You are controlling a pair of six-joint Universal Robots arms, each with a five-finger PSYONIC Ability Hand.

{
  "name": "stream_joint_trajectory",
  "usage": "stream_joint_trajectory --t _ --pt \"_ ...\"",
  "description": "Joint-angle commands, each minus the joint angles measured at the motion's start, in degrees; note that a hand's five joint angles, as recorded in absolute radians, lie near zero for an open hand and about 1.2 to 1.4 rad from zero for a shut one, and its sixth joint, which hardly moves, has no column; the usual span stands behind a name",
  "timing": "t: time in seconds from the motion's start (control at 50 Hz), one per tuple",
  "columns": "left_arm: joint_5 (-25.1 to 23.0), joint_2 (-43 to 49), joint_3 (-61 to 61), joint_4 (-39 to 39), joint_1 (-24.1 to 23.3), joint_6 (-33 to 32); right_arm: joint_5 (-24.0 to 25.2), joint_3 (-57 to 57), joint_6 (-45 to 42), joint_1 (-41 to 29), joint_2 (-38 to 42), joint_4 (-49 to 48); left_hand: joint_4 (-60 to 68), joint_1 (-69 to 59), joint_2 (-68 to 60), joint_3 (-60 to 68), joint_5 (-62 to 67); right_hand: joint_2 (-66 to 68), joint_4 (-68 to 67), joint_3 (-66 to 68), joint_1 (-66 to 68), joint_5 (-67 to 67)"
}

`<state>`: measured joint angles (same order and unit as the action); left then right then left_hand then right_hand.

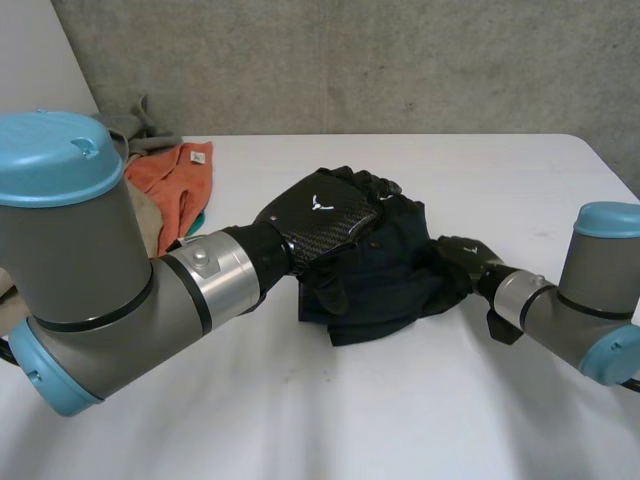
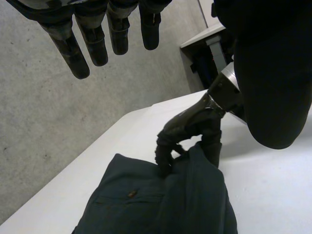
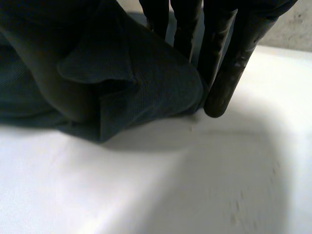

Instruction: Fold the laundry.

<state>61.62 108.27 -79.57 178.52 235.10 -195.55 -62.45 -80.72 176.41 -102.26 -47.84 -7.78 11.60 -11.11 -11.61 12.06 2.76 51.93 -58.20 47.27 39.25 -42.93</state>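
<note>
The left hand [image 1: 322,215] sat at the centre of the frame in the head view. Its fingers [image 2: 83,46] were straight and relaxed, holding nothing, and in its wrist view they hung above the cloth without touching it. The dark garment [image 1: 385,285] lay directly beneath its palm on the white table [image 1: 420,420]. The right hand [image 1: 462,258], right of centre, was at the garment's right edge and pinched a raised fold there between fingers and thumb.

The garment therefore lay under the left hand and to the left of the right hand. Its longer side seemed to run across the frame between them.

It was navy-black, bunched in thick layers, and had a small button [image 2: 130,194] by a pocket seam. An orange cloth [image 1: 185,185] and a grey cloth [image 1: 130,125] waited at upper left.
</note>
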Motion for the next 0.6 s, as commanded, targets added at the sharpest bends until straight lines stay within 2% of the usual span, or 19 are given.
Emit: stream_joint_trajectory --t 0.02,0.18,0.2,0.26,0.34,0.48,0.56,0.6 --pt "0.0 -0.2 0.0 0.0 0.0 0.1 -0.1 2.5 4.6 -1.5 -0.2 -0.9 -0.4 -0.1 0.4 -0.8 -1.5 -38.3 44.6 -33.7 -25.6 39.3" --pt "0.0 -0.5 -0.1 0.0 0.2 0.1 -0.4 3.9 4.4 -1.7 0.9 -1.0 -0.4 -0.1 0.4 -0.8 -1.5 -32.6 38.9 -28.0 -19.9 33.6" --pt "0.0 -0.5 -0.1 0.0 0.1 0.1 0.0 4.3 4.6 -1.8 1.4 -0.9 -0.4 -0.1 0.4 -0.8 -1.5 -22.1 28.4 -17.4 -9.4 23.1" --pt "0.0 -0.5 -0.2 0.0 0.1 0.1 0.2 5.2 4.6 -1.8 2.2 -0.9 -0.4 -0.1 0.4 -0.8 -1.5 -4.7 11.0 -0.1 8.0 5.7" --pt "0.0 -0.5 -0.3 0.0 0.1 0.0 0.4 7.3 4.6 -1.9 4.0 -0.9 -0.2 -0.3 0.2 -0.7 -1.4 28.0 -21.7 32.6 40.7 -27.0" --pt "0.0 -0.5 -0.3 0.0 0.2 0.0 -1.8 15.7 7.7 -1.3 6.9 -1.2 -0.2 -0.3 0.2 -0.7 -1.4 28.1 -21.8 32.7 40.8 -27.1" --pt "0.0 -0.5 -0.3 0.0 0.2 0.1 -9.6 23.7 11.4 0.9 9.8 -0.9 -0.2 -0.3 0.2 -0.7 -1.4 28.1 -21.8 32.7 40.8 -27.1" --pt "0.0 -0.5 -0.3 0.1 0.1 0.1 -13.5 28.2 11.5 4.4 11.8 0.0 -0.2 -0.3 0.2 -0.7 -1.4 28.1 -21.8 32.7 40.8 -27.1"
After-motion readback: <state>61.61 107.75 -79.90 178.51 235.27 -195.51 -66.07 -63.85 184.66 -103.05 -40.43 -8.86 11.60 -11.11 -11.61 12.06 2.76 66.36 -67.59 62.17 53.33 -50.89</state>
